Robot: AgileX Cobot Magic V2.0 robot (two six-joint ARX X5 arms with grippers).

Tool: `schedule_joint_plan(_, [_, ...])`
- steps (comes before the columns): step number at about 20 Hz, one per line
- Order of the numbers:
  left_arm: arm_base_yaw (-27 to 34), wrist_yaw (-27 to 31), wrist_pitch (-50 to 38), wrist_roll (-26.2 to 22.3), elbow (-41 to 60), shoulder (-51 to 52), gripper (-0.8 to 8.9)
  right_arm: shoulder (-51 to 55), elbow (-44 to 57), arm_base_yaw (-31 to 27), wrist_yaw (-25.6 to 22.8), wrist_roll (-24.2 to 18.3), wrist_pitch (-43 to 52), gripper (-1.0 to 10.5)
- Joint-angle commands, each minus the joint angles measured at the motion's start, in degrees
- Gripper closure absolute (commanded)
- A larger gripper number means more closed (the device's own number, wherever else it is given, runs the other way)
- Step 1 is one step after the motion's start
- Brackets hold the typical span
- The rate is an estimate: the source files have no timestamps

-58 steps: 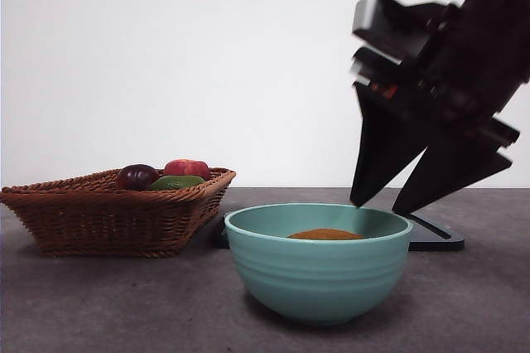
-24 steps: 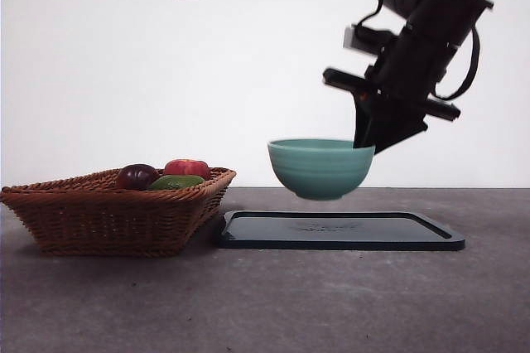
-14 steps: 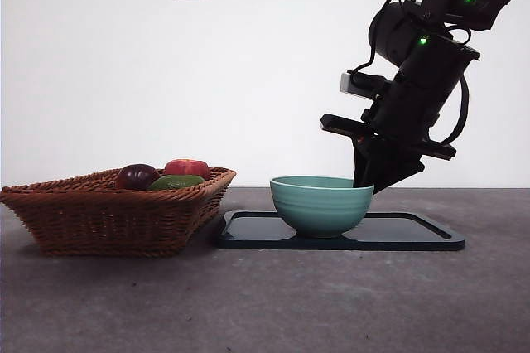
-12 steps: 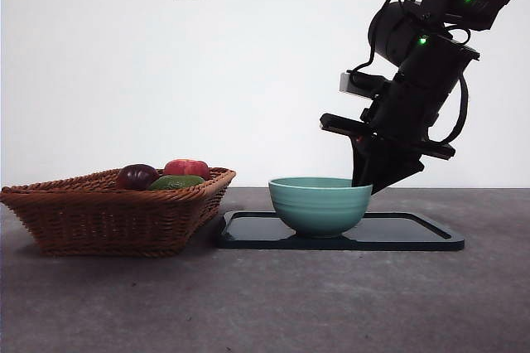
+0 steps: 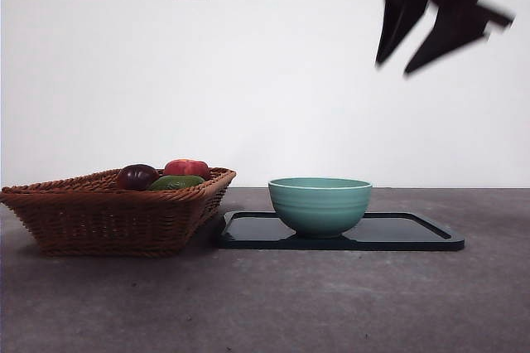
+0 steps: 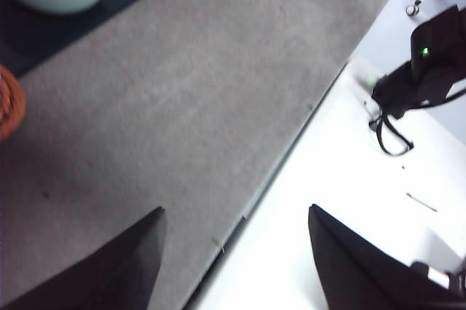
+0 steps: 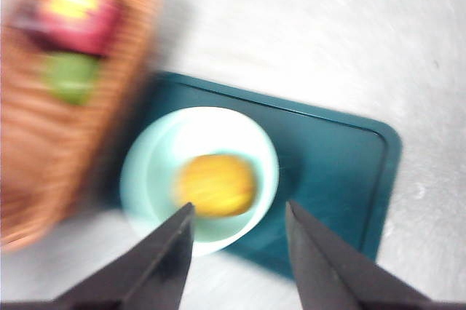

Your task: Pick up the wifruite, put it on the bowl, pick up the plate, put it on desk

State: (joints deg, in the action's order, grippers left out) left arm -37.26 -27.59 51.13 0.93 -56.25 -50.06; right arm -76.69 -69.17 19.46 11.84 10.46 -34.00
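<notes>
bowl (image 5: 320, 204): mint-green ceramic, upright on the tray, just right of the basket, clear of both end effectors.
fruit (image 7: 215, 184): orange-yellow, round, lying in the bowl bottom; hidden below the rim in the front view.
tray (image 5: 414, 233): flat black rectangle on the tabletop (image 5: 265, 303), its left end near the basket; bowl sits left of tray centre.
basket (image 5: 108, 212): brown wicker, left of the bowl, holds a red, a dark and a green fruit.
right end effector (image 5: 431, 26): high above and right of the bowl, blurred, jaws spread, empty.
left end effector (image 6: 233, 266): well away from the bowl over the tabletop edge, jaws spread, empty.
bowl handling: likely heavy, rigid, glazed so slippery, chips if dropped or knocked.
grip point: probably pinch the rim wall, one jaw inside and one outside, on the side away from the basket.
fruit load: loose inside, will likely roll if the bowl tilts; keep level.
risk: glaze slip at the rim; tray may slide if dragged.
</notes>
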Motion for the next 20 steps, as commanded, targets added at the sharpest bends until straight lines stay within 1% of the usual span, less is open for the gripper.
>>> schedule_joint_plan(1, [-0.37,-0.35,-2.78,-0.68,-0.52,-0.22,5.01,7.28,-1.05,1.44,0.46,-0.7,-3.63,7.5])
schedule_joint_plan(5, [-0.37,-0.35,-5.05,-0.68,-0.52,-0.22,5.01,16.35,-0.87,4.72,0.09,-1.9,-14.1,7.5])
schedule_joint_plan(7, [-0.37,-0.35,-5.42,-0.68,-0.52,-0.22,5.01,19.21,0.17,6.73,0.09,-1.9,-16.15,7.5])
schedule_joint_plan(11, [-0.37,-0.33,-5.95,-0.7,-0.52,-0.22,5.01,24.61,6.19,10.95,0.07,-1.29,-16.02,7.5])
schedule_joint_plan(16, [-0.37,-0.33,-6.29,-0.74,-0.52,-0.22,5.01,30.64,17.44,14.01,0.2,2.47,-11.72,7.5])
schedule_joint_plan(20, [-0.35,-0.33,-7.23,-0.94,-0.52,-0.22,5.01,31.8,18.27,14.53,0.2,3.56,-11.02,7.5])
